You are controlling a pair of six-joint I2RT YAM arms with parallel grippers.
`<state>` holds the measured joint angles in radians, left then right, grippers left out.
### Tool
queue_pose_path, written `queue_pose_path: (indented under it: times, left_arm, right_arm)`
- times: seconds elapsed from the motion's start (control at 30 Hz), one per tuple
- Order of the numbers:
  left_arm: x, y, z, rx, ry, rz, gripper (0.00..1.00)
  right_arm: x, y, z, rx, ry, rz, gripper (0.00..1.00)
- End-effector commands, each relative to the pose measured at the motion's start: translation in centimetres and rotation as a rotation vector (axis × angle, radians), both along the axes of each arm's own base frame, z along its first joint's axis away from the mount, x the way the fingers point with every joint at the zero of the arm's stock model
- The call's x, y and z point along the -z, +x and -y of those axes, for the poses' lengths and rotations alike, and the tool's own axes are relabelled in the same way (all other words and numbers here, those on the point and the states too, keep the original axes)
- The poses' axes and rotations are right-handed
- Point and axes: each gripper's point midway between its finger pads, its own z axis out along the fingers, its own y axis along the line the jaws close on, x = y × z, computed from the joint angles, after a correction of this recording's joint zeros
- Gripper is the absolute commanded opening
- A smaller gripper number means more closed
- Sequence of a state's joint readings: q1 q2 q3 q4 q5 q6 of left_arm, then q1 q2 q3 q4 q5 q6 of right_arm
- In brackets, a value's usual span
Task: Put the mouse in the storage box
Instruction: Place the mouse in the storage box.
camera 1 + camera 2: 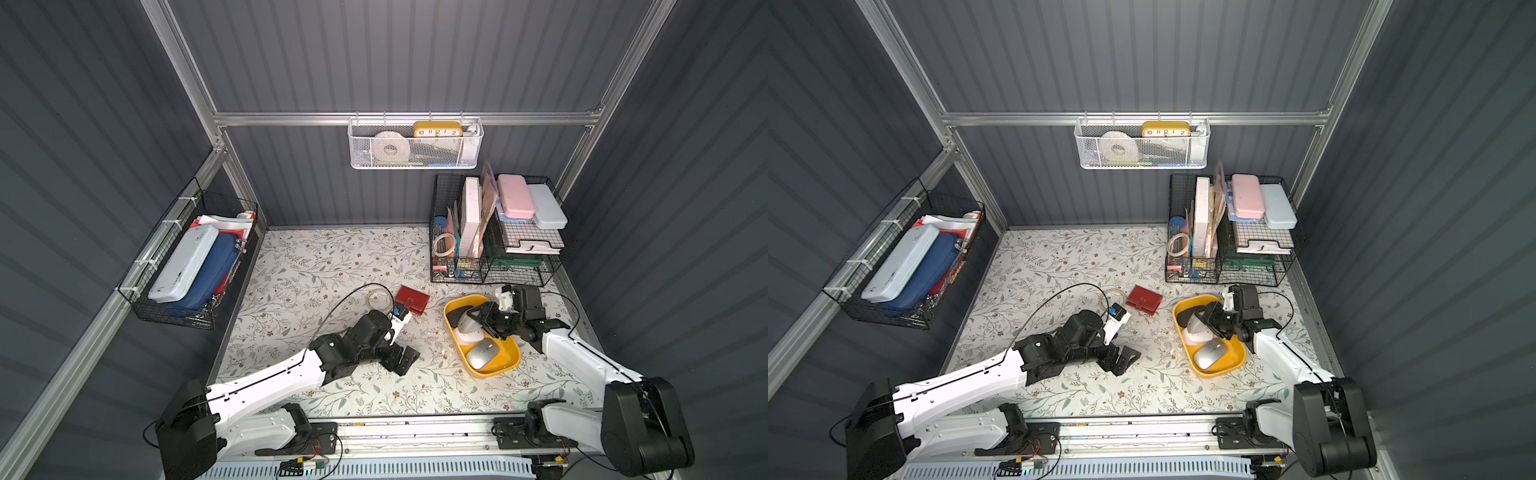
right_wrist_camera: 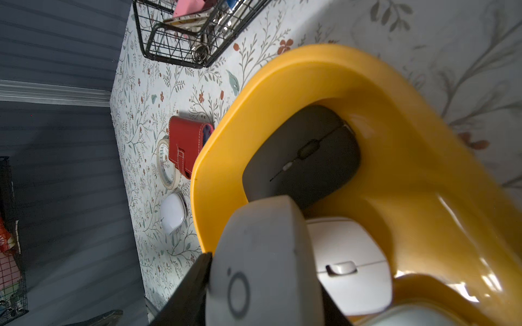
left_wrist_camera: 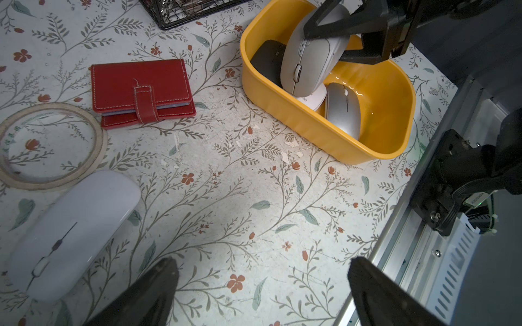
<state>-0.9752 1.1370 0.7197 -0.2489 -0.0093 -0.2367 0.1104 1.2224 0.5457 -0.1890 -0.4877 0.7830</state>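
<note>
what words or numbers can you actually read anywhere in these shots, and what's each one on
"10 11 12 1 2": numerals on the yellow clock in the white mesh basket.
Tape roll: green print along its inner rim, too blurred to read.
White mouse in the storage box: small logo, too small to read.
Grey mouse: a plain ring mark on its underside, no letters.

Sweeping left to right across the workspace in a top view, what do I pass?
Black wire basket on the left wall → tape roll → red wallet → yellow storage box, where the right tool holds a grey mouse.
</note>
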Motion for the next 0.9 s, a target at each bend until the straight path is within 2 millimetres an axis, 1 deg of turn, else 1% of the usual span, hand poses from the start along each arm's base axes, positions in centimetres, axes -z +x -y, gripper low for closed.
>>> queue_pose_path:
  times: [0.0, 0.07, 0.13, 0.3, 0.4, 0.47, 0.53, 0.6, 0.67, 0.87]
  left_arm:
    - [1.1, -0.1, -1.4, -0.023, 0.052, -0.009, 0.99]
    - [1.1, 0.0, -1.7, -0.030, 0.050, -0.008, 0.99]
    - [0.9, 0.0, -1.8, -0.034, 0.042, -0.005, 0.99]
    - [1.0, 0.0, -2.0, -0.038, 0.038, -0.011, 0.99]
    - [1.3, 0.0, -2.2, -0.042, 0.051, -0.014, 0.99]
    - [1.5, 0.2, -2.8, -0.058, 0.072, -0.008, 1.00]
    - [1.4, 0.3, -3.2, -0.064, 0.077, -0.004, 0.99]
    - [1.3, 0.4, -3.5, -0.071, 0.077, 0.002, 0.99]
    - [1.2, 0.5, -3.6, -0.081, 0.071, 0.008, 0.99]
    - [1.9, 1.3, -4.0, -0.117, 0.099, -0.014, 0.99]
  right_arm:
    - [-0.3, 1.2, -0.1, 0.012, 0.013, 0.049, 0.29]
    - [-0.1, 1.3, 0.1, 0.015, 0.001, 0.048, 0.30]
    - [0.2, 1.3, 0.4, 0.025, -0.014, 0.046, 0.34]
    - [0.8, 1.2, 0.7, 0.035, -0.028, 0.029, 0.52]
    - [0.8, 1.0, 0.8, 0.038, -0.039, 0.027, 0.60]
    - [0.6, 0.9, 1.3, 0.045, -0.076, 0.026, 0.65]
    - [0.7, 0.7, 2.0, 0.062, -0.115, 0.020, 0.67]
    - [-0.2, 0.6, 2.3, 0.065, -0.136, 0.053, 0.68]
    - [-0.6, 0.5, 2.8, 0.078, -0.161, 0.065, 0.69]
    - [-1.8, -0.2, 3.3, 0.079, -0.190, 0.096, 0.69]
